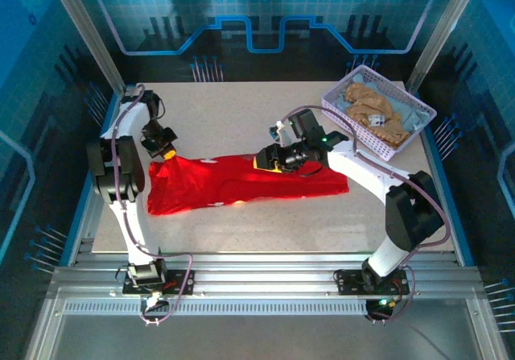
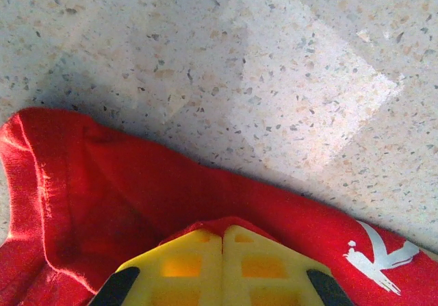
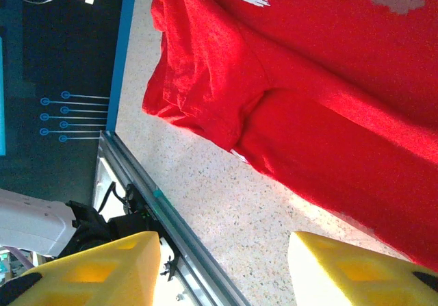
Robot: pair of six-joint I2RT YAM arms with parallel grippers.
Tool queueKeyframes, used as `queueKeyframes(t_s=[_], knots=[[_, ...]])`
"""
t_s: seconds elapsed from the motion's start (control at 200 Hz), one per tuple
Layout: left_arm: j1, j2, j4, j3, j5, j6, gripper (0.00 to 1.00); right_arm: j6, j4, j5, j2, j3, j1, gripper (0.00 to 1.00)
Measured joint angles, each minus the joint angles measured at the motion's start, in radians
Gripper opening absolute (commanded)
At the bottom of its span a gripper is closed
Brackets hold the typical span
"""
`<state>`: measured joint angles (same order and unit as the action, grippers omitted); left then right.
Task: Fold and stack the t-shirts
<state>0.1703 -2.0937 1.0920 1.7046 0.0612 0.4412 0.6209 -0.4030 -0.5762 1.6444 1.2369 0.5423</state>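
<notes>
I see the red tee (image 1: 241, 181) lying long and flat on the counter (image 1: 241, 110), near the basket (image 1: 350, 126) but not touching it. My left pincer (image 1: 167, 155) is shut tight on the tee's corner farthest from the basket. My right pincer (image 1: 267, 160) is over the tee, closer to the basket, half open and holding nothing. A tan tee (image 1: 372, 109) sits in the basket.

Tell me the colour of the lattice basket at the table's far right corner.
Lavender. The lattice basket shows best in the top external view.
</notes>
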Motion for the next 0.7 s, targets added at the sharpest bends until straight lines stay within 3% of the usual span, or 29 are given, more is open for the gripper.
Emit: queueKeyframes(t_s=[0.075, 0.15, 0.22, 0.48, 0.7], knots=[[0.0, -0.016, 0.005, 0.009, -0.006, -0.005, 0.01, 0.0, 0.0, 0.0, 0.0, 0.0, 0.0, 0.54], [0.0, -0.026, 0.011, 0.009, -0.022, -0.012, 0.23, 0.0, -0.002, 0.007, 0.001, 0.0, 0.0, 0.53], [0.0, -0.026, 0.013, 0.005, -0.053, -0.016, 0.34, 0.0, -0.007, 0.02, 0.002, 0.0, -0.002, 0.53], [0.0, 0.04, 0.005, -0.084, -0.171, -0.013, 0.34, 0.003, -0.025, 0.064, 0.002, 0.0, -0.033, 0.53], [0.006, 0.104, -0.029, -0.117, -0.185, 0.005, 0.34, 0.003, -0.032, 0.072, 0.002, 0.0, -0.042, 0.53]])
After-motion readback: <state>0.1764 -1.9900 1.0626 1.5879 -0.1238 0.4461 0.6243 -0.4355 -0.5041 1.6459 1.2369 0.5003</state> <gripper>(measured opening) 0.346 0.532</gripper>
